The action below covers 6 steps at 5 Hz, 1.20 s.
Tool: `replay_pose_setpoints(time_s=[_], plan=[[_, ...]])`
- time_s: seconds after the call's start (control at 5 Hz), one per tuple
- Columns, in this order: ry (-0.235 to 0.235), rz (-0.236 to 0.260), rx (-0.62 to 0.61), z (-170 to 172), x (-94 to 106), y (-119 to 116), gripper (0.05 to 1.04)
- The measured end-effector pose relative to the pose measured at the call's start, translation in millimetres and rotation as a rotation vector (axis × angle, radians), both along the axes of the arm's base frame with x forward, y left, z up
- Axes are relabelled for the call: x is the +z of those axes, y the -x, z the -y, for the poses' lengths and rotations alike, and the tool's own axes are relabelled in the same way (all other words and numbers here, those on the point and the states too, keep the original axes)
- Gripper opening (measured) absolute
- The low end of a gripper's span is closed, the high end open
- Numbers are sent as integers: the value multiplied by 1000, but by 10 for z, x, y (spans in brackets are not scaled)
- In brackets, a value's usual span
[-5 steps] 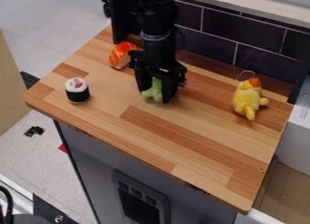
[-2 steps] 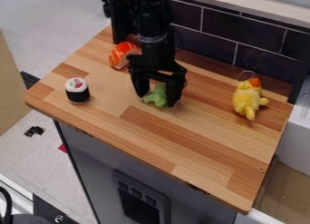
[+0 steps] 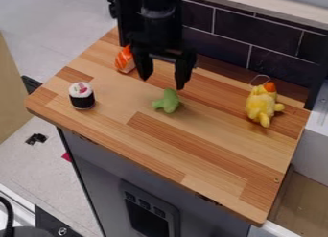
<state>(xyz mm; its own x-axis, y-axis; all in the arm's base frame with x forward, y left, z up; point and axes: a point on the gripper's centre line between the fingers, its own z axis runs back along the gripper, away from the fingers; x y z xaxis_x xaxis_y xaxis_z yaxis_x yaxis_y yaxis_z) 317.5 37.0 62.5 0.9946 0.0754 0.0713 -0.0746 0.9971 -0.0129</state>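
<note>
The black gripper (image 3: 162, 82) hangs above the back half of the wooden counter with its fingers spread and nothing between them. Just below and in front of it, a small green toy (image 3: 168, 101) lies on the wood, apart from the fingertips. An orange-and-white sushi toy (image 3: 125, 61) sits behind and to the left, partly hidden by the arm. At the left stands a black-and-white sushi roll toy (image 3: 82, 96). A yellow plush toy (image 3: 262, 104) with an orange top rests at the right.
The wooden counter (image 3: 205, 145) ends at a front edge above a grey cabinet (image 3: 173, 183). Dark wall tiles (image 3: 256, 37) rise along the back. A white box-like unit (image 3: 314, 145) stands beside the counter's right edge.
The gripper opened around the green toy, let it go and rose away from it. The green toy is left on the counter; the other toys have not moved.
</note>
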Motion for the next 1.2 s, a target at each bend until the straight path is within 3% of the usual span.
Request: replay_pose_setpoints(time_s=[0.2,0.6,0.8,1.2], plan=[[-18,-7,-18,29,140,46,999],[21,-27,-56,63,421,93,999],[49,-26,-58,61,498,95,999],[59,-16,-66,45,602,113,999]])
